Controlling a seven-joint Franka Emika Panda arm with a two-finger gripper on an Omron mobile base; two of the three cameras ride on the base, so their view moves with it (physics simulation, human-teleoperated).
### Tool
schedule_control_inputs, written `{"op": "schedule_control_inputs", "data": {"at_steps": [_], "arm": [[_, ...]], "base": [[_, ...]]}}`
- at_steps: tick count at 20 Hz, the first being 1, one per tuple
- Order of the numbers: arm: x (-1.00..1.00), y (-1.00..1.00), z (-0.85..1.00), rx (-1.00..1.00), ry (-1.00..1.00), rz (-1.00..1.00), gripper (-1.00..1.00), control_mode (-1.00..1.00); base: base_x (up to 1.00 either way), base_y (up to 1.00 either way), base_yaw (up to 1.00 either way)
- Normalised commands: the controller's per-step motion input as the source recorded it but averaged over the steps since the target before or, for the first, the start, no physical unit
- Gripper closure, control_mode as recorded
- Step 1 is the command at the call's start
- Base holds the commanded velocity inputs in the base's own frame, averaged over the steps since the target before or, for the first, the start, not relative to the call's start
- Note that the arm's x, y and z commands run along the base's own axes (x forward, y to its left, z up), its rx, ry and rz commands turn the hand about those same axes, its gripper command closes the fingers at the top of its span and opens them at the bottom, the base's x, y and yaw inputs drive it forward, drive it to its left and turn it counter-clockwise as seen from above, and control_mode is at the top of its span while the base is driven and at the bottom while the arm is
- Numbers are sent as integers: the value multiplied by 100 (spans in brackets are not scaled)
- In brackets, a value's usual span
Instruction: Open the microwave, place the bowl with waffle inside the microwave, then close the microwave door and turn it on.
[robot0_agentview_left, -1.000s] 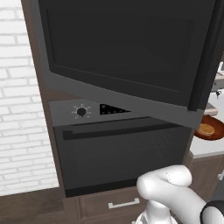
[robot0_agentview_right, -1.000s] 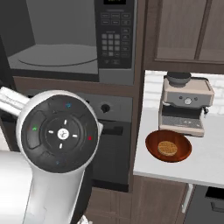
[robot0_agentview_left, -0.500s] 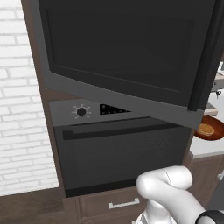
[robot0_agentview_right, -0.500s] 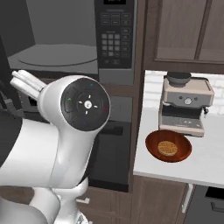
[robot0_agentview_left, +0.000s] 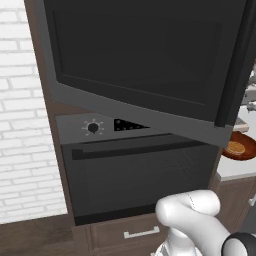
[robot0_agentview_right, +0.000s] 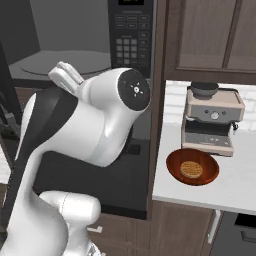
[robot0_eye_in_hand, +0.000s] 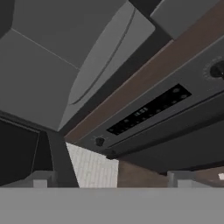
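1. Kitchen cabinetry in dark wood is framing the microwave, whose cavity is showing its pale turntable beside the keypad.
2. Its microwave door is standing swung open above the oven.
3. To the microwave's right, the bowl with waffle is sitting on the white countertop, just before the coffee machine.
4. That bowl is looking light, stiff and smooth-walled; pinching its rim seems the safest hold.
5. Whether the claw is spread or pressed together, I cannot tell.
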Motion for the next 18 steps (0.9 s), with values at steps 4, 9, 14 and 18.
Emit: {"op": "schedule_control_inputs", "data": {"at_steps": [4, 9, 14, 18], "arm": [[26, 15, 0, 5, 15, 3, -100, -100], [30, 17, 0, 6, 13, 4, -100, -100], [49, 16, 0, 6, 8, 2, -100, -100], [21, 29, 0, 6, 4, 3, -100, -100]], "base": [[0, 0, 0], [0, 0, 0], [0, 0, 0], [0, 0, 0]]}}
